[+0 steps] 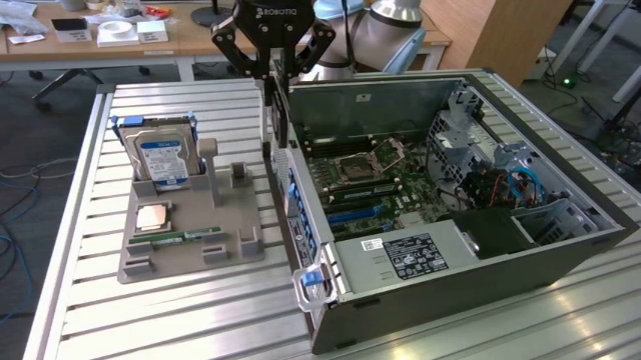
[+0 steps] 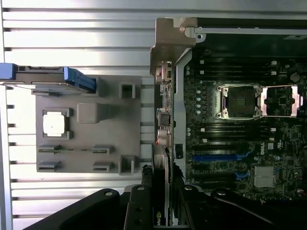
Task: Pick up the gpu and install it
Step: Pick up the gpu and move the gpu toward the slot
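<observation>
currently held: gpu (image 1: 272, 112), clamped in the gripper (image 1: 275, 75) and hanging on edge.
gripper state: narrow; the fingers press on the two flat faces of the card.
gpu attitude: seen edge-on in the wrist view, silver bracket at the end away from the fingers.
gpu location: over the rim of the computer case (image 1: 470, 289), at the wall that faces the holder tray (image 1: 185, 255).
gpu contact with computer case: cannot tell.
computer case: lying on its side on the slatted table (image 1: 180, 315), side panel off, interior facing up.
motherboard (image 1: 371, 187): inside the computer case, on its floor.
cpu socket (image 1: 359, 166): on the board inside the computer case, retention frame swung open.
blue expansion slots (image 1: 356, 214): inside the computer case, between the cpu socket and the power supply (image 1: 406, 255).
holder tray: outside the computer case, just beside it on the exterior view's left.
hard drive (image 1: 164, 157): upright in the tray end farthest from the computer case, blue label showing.
cpu (image 1: 152, 217): flat in a tray pocket, outside the computer case.
ram stick (image 1: 176, 236): on edge in the tray, outside the computer case.
</observation>
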Controlling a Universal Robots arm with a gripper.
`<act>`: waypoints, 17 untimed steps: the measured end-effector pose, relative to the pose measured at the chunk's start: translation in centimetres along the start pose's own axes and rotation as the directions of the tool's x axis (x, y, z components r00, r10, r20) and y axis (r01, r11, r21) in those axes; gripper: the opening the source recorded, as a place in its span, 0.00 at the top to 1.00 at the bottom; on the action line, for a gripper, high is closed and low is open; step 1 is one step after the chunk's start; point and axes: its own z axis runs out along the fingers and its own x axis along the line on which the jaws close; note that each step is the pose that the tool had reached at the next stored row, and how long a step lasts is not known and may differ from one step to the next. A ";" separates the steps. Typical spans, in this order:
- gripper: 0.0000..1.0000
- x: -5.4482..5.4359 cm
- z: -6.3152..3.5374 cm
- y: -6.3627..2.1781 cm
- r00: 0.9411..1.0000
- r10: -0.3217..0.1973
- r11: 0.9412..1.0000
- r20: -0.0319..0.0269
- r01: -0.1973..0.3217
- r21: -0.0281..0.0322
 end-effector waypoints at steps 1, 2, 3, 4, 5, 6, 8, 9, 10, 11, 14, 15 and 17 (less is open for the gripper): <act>0.74 -0.2 0.01 0.01 1.000 0.000 1.000 0.000 0.000 0.000; 0.74 -0.4 0.01 0.01 1.000 0.000 1.000 0.000 0.000 0.000; 0.74 -0.6 0.02 0.02 1.000 0.000 1.000 0.000 0.000 0.000; 0.74 -0.7 0.02 0.02 1.000 0.000 1.000 0.000 0.000 0.000; 0.74 -0.9 0.03 0.03 1.000 0.000 1.000 0.000 0.000 0.000; 0.74 -1.1 0.03 0.04 1.000 0.000 1.000 0.000 0.000 0.000; 0.74 -1.4 0.04 0.04 1.000 0.000 1.000 0.000 0.000 0.000; 0.74 -1.5 0.05 0.05 1.000 0.000 1.000 0.000 0.000 0.000; 0.74 -1.7 0.05 0.05 1.000 0.000 1.000 0.000 0.000 0.000; 0.74 -1.8 0.05 0.05 1.000 0.000 1.000 0.000 0.000 0.000; 0.74 -2.3 0.06 0.07 1.000 0.000 1.000 0.000 0.000 0.000; 0.74 -2.4 0.07 0.07 1.000 0.000 1.000 0.000 0.000 0.000; 0.74 -2.7 0.07 0.08 1.000 0.000 1.000 0.000 0.000 0.000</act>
